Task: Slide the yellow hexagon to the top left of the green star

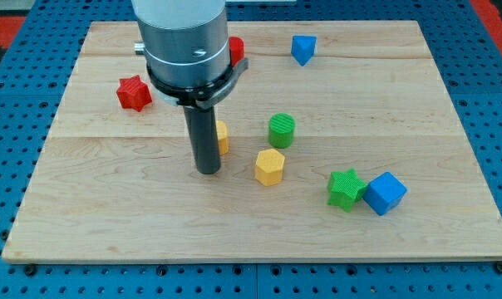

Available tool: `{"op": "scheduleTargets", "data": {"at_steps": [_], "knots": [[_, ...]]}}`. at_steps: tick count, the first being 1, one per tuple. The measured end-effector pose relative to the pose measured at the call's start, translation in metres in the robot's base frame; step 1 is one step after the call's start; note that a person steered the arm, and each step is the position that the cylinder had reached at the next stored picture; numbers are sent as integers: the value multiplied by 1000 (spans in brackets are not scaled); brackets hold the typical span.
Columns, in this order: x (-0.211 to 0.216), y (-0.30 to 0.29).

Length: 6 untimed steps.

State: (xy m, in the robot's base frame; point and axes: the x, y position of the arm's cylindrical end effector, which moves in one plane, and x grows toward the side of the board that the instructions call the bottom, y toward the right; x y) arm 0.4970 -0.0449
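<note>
The yellow hexagon (269, 166) sits near the board's middle. The green star (346, 188) lies to its right and a little lower, touching a blue cube (386, 193) on the star's right. My tip (208, 170) rests on the board to the left of the yellow hexagon, with a gap between them. A second yellow block (223, 137) is partly hidden just behind the rod, so its shape cannot be made out.
A green cylinder (282, 130) stands just above the yellow hexagon. A red star (134, 93) lies at the left. A red block (236, 50) peeks from behind the arm at the top. A blue block (302, 48) sits at the top, right of the arm. The wooden board (110, 216) lies on a blue pegboard.
</note>
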Motion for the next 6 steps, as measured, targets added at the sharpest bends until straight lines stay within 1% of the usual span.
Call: {"op": "scheduleTargets", "data": {"at_steps": [1,3,4,5,6], "knots": [[0,83],[-1,110],[18,119],[14,67],[-1,25]]}}
